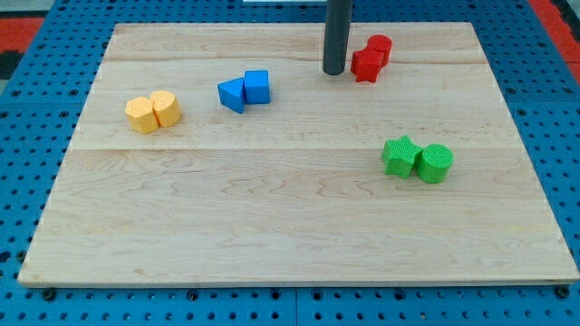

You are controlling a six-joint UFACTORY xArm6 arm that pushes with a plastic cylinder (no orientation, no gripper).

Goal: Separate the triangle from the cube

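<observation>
A blue triangle (232,94) lies on the wooden board (290,235) left of centre near the view's top, touching a blue cube (257,87) on its right. My tip (333,71) is the lower end of a dark rod coming down from the view's top. It stands to the right of the blue cube, well apart from it, and just left of the red blocks.
A red star-like block (366,65) and a red cylinder (380,47) sit just right of the tip. A yellow pair (152,111) lies at the left. A green star-like block (400,156) and green cylinder (435,163) sit at the right.
</observation>
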